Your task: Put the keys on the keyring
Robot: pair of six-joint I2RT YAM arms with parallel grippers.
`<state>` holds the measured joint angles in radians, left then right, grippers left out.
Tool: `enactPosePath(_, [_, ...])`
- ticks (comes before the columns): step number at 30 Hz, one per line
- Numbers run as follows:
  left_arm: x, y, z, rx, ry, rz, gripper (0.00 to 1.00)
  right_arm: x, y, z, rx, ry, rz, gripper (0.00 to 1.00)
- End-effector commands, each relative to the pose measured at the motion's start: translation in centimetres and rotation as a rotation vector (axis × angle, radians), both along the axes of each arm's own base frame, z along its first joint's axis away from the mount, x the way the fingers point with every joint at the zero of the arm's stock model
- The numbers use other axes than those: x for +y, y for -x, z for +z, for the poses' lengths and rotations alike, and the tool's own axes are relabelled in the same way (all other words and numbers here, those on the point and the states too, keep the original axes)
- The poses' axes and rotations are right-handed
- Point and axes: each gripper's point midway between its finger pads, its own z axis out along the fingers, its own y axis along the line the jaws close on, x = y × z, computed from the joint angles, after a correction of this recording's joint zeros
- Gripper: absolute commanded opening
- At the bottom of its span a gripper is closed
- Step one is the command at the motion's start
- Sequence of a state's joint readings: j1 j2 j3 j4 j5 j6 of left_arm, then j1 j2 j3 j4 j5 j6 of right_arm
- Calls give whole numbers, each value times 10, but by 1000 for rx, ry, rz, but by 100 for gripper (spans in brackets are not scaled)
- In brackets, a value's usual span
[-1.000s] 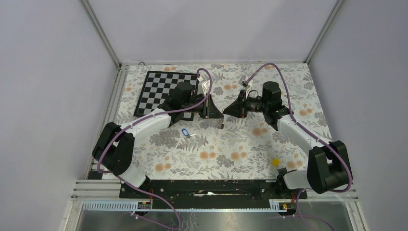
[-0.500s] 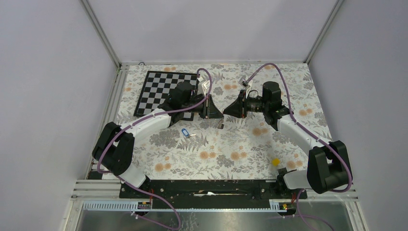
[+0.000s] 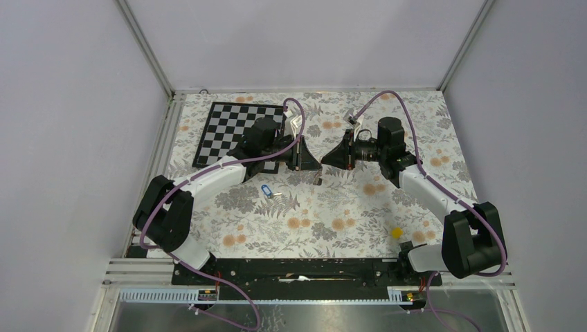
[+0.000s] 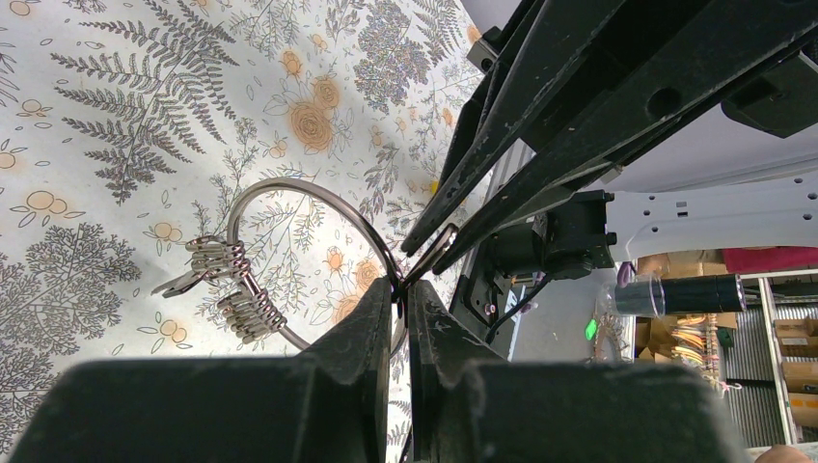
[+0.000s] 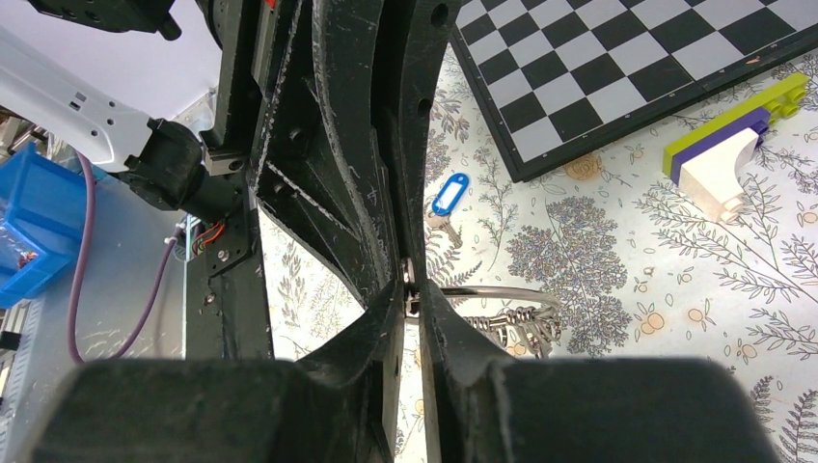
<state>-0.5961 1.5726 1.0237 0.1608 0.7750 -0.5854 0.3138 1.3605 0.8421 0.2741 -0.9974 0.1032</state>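
Above the desk (image 3: 346, 207), the stiff, slippery keyring (image 4: 289, 181) is clamped by its wire in the left fingers (image 4: 371, 318), the right fingers (image 5: 381, 309) seemingly pinched on it just beside, while the light blue-tagged key (image 5: 449, 196) lies on the desk, best gripped by its head.

A flowered cloth (image 3: 346, 207) covers the table. A black-and-white chessboard (image 3: 225, 131) lies flat in the far left corner of the surface. A small yellow block (image 3: 396, 233) sits alone toward the near right corner. A toy brick (image 5: 733, 145) of lime, purple and white lies on the cloth just beside the chessboard's edge, apart from it.
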Motion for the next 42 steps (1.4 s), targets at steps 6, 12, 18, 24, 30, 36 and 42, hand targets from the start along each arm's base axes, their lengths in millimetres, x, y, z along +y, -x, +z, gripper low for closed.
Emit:
enactPosePath(6, [-2,-1,21,-63,61,-18,0,3,2,21,-52,-45,48,11])
enactPosePath(12, [-2,-1,20,-58,61,-23,0,5,7,24,-56,-66,78,0])
enactPosePath(18, [-2,-1,21,-61,63,-23,0,4,7,20,-56,-58,76,0])
enactPosePath(24, [-1,-1,22,-81,61,-19,2,2,6,20,-66,-59,73,0])
enactPosePath(30, [3,-3,24,-119,47,-17,31,-5,6,20,-81,-55,60,0])
enactPosePath(36, [21,-19,28,-157,32,41,57,-12,6,21,-101,-46,47,0])
enactPosePath(42, [48,-42,36,-243,-12,119,77,-16,7,23,-120,-28,43,0])
